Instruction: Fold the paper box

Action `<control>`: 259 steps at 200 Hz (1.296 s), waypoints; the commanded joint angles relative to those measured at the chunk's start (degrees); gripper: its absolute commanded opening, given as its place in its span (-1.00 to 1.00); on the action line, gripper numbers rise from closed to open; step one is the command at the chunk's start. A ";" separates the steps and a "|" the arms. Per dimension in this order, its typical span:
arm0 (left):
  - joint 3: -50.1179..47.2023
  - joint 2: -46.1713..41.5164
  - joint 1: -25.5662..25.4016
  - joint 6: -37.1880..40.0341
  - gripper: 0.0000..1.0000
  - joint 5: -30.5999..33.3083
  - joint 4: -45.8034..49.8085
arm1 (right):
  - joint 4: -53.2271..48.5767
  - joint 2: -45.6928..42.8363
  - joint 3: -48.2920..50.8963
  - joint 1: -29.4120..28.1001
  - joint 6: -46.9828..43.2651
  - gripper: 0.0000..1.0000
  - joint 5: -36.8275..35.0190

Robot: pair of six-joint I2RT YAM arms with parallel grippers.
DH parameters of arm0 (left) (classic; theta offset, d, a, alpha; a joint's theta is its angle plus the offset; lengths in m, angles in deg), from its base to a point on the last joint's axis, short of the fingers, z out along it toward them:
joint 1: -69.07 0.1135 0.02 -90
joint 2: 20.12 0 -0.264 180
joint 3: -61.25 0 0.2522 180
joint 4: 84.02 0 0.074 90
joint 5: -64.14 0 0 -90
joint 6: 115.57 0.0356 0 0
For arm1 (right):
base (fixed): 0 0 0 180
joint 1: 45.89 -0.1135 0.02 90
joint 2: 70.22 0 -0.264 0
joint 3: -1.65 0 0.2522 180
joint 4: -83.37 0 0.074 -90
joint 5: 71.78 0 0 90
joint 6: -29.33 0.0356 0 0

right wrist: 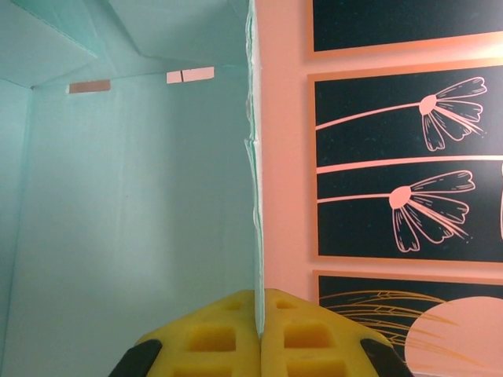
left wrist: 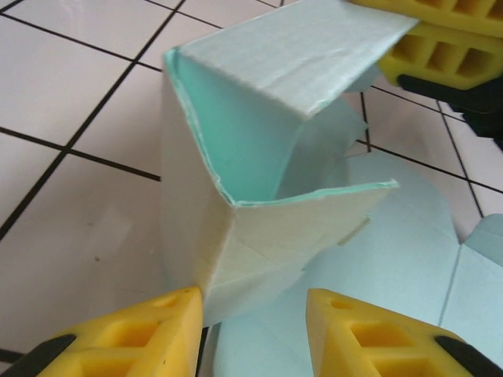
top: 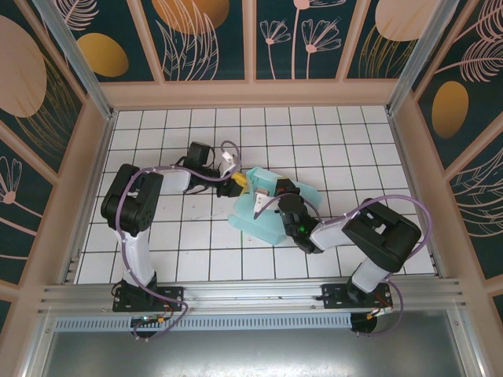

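Left tool: yellow fingers stand apart. The box's raised corner sits just ahead of the gap and nothing is visibly pinched between them.
Paper box: pale teal card, lying near the middle of the white tiled bench, between the two arms.
Done so far: at the left end two walls stand up and meet at a creased corner, and a flap leans over the top of them. By the look of it, that one corner is roughly formed.
Left to do: the panels further right lie flat on the tiles, creased but not raised. I'd call it partway at best, since the other walls and the tucking remain.
Right tool: fingers pressed together on the thin edge of an upright card wall, which it holds standing.
Around: painted panels of flowers and leaves wall the bench in on three sides, and a metal rail runs along the near edge by the arm bases.
In the way: mostly the arms themselves. Both tools crowd the same end of the box, so either one moving risks nudging the other or knocking the standing corner flat.
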State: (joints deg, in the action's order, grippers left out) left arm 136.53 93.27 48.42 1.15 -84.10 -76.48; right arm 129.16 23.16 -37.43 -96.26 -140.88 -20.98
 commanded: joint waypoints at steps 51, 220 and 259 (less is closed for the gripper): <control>3.73 2.18 -0.67 5.88 -0.22 -5.66 7.24 | -1.92 -0.98 -0.61 -0.54 3.13 -1.00 -0.83; 1.16 1.68 0.38 2.51 -0.20 7.10 2.17 | -3.43 -2.33 -0.45 -0.55 5.19 -1.00 -1.11; 1.68 1.84 0.43 2.77 -0.12 5.50 1.84 | -3.39 -2.67 -0.06 -0.54 5.33 -1.00 -1.05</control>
State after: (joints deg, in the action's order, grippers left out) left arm 137.25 96.39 48.69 2.90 -77.78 -73.90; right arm 125.68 22.09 -37.87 -96.26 -136.77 -22.25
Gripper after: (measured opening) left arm 0.429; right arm 0.063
